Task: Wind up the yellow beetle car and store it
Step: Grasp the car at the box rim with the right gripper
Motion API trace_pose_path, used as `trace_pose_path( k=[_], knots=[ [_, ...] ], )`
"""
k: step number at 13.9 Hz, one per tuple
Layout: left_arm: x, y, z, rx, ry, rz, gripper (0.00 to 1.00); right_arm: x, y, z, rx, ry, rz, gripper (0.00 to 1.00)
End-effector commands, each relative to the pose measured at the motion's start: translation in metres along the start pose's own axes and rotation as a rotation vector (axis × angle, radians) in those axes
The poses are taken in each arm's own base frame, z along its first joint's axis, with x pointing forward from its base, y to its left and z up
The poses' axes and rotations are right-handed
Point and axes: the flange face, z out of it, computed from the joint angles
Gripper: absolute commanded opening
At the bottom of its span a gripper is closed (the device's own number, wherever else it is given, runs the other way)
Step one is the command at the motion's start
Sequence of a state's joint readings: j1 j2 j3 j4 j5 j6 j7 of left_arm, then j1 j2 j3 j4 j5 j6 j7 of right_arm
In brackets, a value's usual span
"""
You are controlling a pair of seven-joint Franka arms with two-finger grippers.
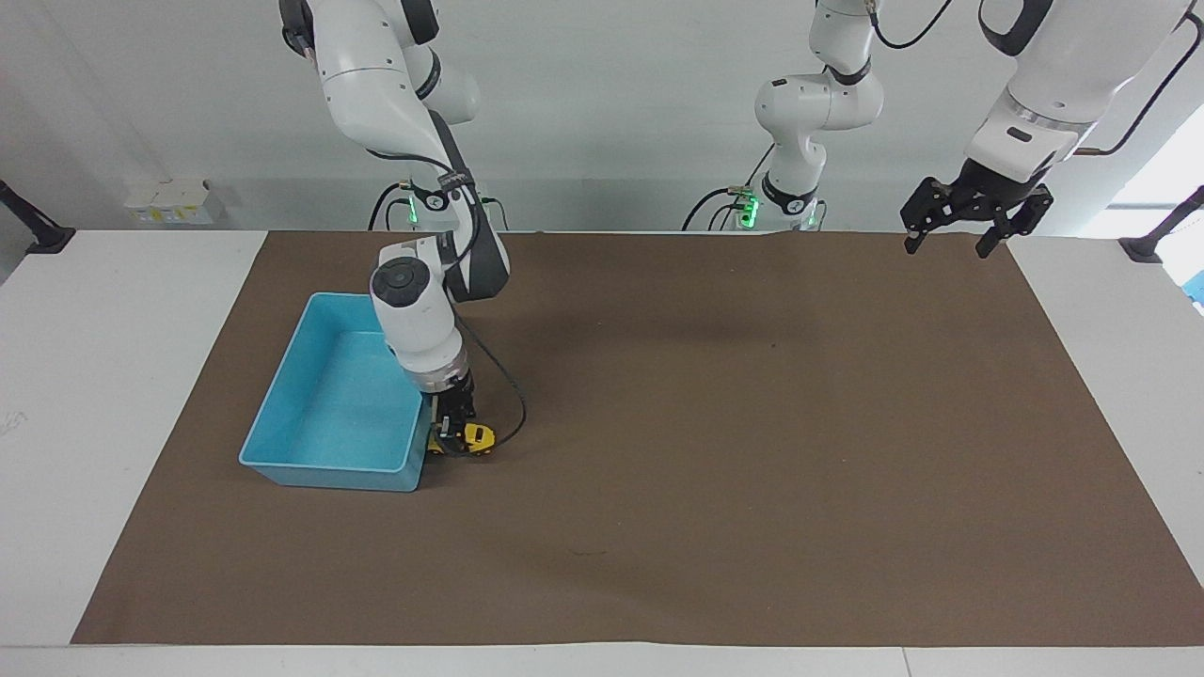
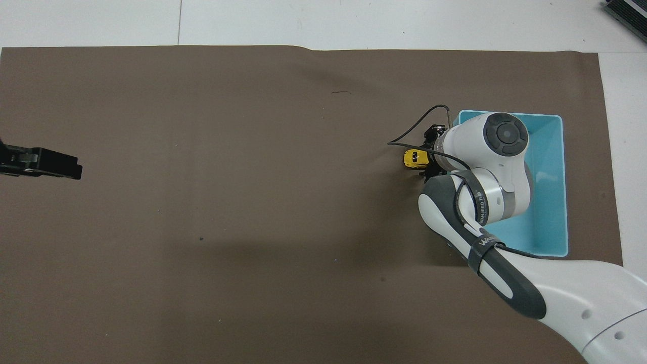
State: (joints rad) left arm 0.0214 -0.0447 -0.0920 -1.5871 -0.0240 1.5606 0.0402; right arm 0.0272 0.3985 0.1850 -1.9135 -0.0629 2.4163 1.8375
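Observation:
The yellow beetle car (image 1: 477,437) (image 2: 413,158) stands on the brown mat right beside the blue tray (image 1: 324,467) (image 2: 555,167), on the tray's side toward the left arm's end. My right gripper (image 1: 454,431) (image 2: 428,155) is down at mat level, its fingers closed in on the tray-side end of the car, which the wrist partly hides from above. My left gripper (image 1: 961,243) (image 2: 55,167) hangs open and empty over the middle of the mat's edge at the left arm's end.
The brown mat (image 1: 752,451) covers most of the white table. A black cable (image 1: 513,404) loops from the right wrist over the mat beside the car. Nothing lies in the tray.

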Motion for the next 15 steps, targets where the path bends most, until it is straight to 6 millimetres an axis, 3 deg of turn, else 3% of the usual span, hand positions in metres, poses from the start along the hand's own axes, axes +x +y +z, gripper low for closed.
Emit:
trace_pose_path(
  k=[1, 9, 15],
  knots=[
    [-0.006, -0.005, -0.006, -0.008, -0.002, -0.027, 1.00, 0.002, 0.000, 0.001, 0.007, 0.004, 0.024, 0.00],
    [-0.006, -0.006, -0.006, -0.008, -0.002, -0.027, 1.00, -0.018, -0.008, -0.021, -0.017, 0.002, 0.013, 0.00],
    [-0.006, -0.006, -0.006, -0.008, -0.002, -0.027, 1.00, -0.028, -0.011, -0.063, -0.033, 0.009, 0.005, 0.00]
  ],
)
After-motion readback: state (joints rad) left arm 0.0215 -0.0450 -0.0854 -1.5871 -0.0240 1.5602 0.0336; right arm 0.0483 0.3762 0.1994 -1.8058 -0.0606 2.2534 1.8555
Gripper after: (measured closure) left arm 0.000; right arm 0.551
